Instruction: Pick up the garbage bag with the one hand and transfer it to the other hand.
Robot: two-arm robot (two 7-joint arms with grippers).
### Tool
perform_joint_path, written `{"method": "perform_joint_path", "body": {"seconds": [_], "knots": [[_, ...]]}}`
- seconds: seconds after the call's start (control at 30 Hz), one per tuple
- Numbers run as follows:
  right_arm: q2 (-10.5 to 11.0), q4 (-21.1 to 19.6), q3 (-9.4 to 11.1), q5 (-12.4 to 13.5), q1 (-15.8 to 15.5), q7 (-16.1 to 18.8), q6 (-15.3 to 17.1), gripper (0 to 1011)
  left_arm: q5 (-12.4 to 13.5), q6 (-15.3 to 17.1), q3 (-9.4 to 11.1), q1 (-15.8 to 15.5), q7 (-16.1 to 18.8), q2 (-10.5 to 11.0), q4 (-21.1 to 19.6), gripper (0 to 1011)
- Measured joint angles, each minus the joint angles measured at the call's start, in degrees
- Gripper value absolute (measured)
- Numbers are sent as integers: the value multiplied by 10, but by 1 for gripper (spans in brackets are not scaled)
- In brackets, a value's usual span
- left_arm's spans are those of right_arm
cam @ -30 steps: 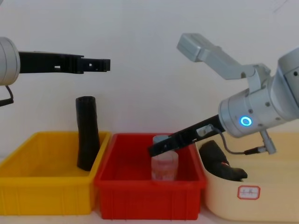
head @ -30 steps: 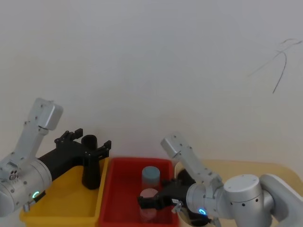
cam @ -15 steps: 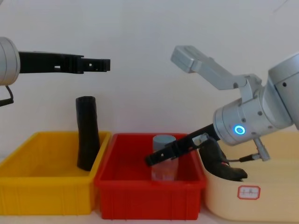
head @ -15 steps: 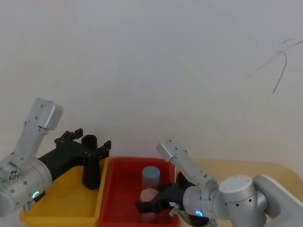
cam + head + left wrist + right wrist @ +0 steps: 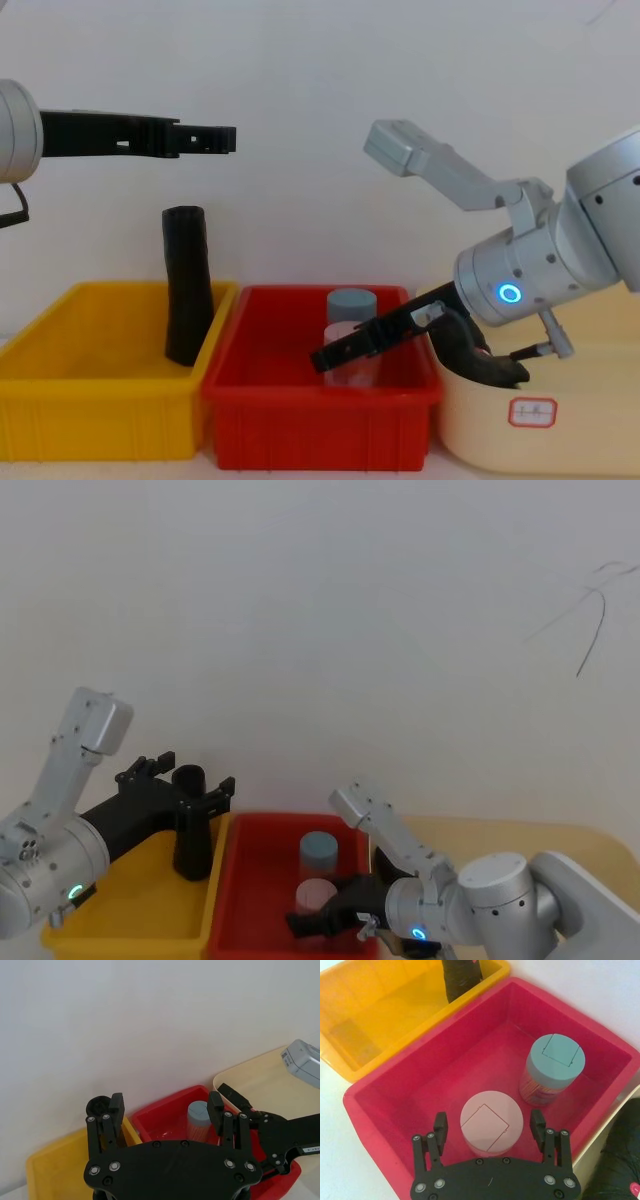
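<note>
Silver arms, blue-lit ring; black screw-studded left gripper [image 5: 167,1110], right gripper [image 5: 489,1131].

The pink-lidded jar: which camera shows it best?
The right wrist view: the pink-lidded jar sits uncovered, seen from above, between the right gripper's open fingers. The head view shows its lid; the chest view has it partly behind the gripper.
</note>
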Motion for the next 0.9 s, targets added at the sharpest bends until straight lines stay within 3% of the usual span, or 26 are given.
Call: {"method": "perform_joint_path", "body": {"seconds": [0.2, 0.6, 0.9], "knots": [[-3, 12, -1, -2, 4, 6, -3, 945, 0, 0, 0, 0, 0, 0, 0, 1000], [-6, 22, -2, -3, 7, 11, -6, 650, 0, 0, 0, 0, 0, 0, 0, 1000], [-6, 19, 1, -4, 5, 11, -6, 650, 0, 0, 0, 0, 0, 0, 0, 1000]]}}
